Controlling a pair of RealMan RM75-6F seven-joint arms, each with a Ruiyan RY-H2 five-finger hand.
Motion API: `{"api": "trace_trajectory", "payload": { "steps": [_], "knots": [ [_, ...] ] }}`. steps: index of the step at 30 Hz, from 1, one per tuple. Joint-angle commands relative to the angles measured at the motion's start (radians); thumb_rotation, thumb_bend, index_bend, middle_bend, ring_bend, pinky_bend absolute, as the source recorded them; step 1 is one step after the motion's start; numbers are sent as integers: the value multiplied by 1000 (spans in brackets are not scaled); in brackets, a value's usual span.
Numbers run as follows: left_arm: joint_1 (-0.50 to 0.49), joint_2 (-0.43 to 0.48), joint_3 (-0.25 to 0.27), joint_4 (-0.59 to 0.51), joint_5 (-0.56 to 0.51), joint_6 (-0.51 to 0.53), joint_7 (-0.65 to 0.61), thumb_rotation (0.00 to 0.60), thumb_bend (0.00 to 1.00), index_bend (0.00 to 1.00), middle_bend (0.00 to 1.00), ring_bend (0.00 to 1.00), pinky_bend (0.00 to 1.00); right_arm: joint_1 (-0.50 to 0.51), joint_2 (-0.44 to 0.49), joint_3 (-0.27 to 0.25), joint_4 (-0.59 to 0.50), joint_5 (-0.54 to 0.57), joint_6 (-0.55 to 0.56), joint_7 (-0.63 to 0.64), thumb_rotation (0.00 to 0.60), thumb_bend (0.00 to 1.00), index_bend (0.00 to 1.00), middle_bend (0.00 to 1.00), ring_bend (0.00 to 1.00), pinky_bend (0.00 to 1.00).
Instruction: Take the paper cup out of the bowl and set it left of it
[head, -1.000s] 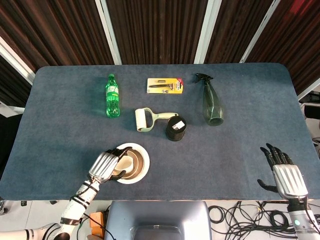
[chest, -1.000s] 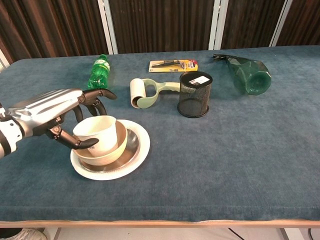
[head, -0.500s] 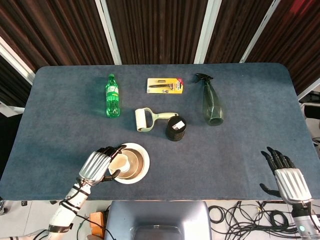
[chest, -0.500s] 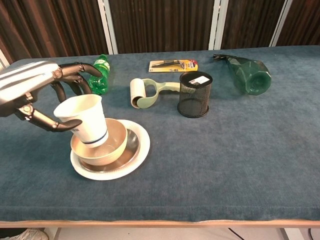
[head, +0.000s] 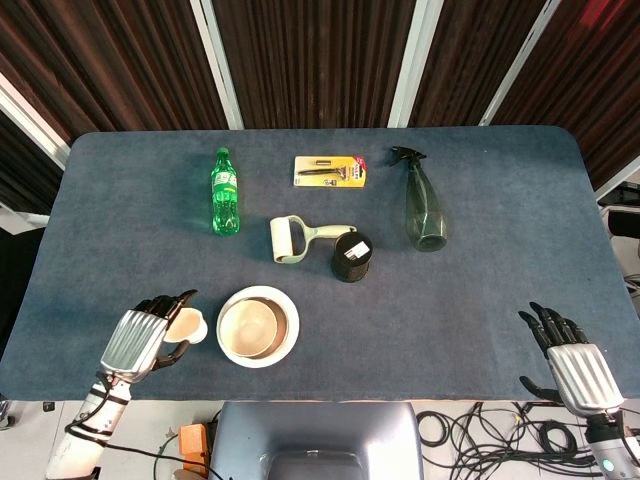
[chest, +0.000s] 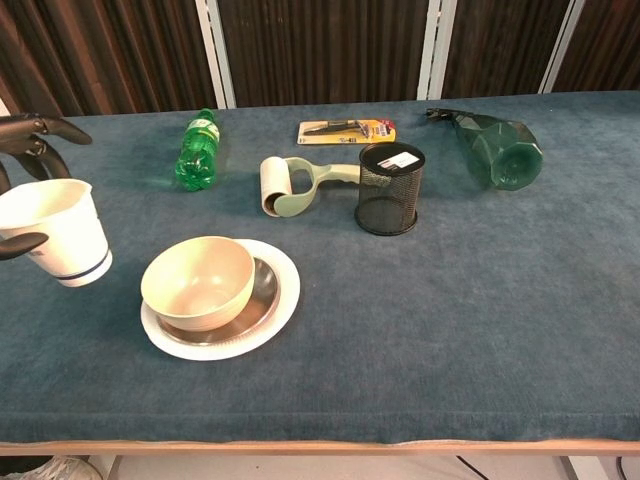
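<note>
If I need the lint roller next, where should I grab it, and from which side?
Take the lint roller by its looped green handle, coming from above with the fingers wrapping across it. It lies flat on the table, and the mesh cup crowds the handle's right end.

left hand (head: 140, 340): ribbed silver back, black fingers | right hand (head: 575, 365): same | forearm white, black-banded

Matt blue cloth covers the tabletop (chest: 480, 330); the paper cup (chest: 55, 240) looks smooth, the bowl (chest: 197, 280) matt, the plate (chest: 275, 300) glossy.
</note>
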Motion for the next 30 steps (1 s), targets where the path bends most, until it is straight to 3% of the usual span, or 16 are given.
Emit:
{"api": "trace_trajectory", "payload": {
  "steps": [1,19,30],
  "knots": [
    [27,-14,13,54,-6,13,-10,600,302,191,355,307,439,-1,0,2,1,-1,-1,0,600,102,118,22,57,176],
    [85,-88,27,237,-43,-16,-50,600,302,185,335,294,429,-1,6,5,2,-24,-33,14,600,102,122,23,56,176],
    [103,-101,19,253,-56,-25,-46,600,303,44,147,136,389,3,4,10,15,-43,-40,44,600,102,113,23,56,176]
  ]
}}
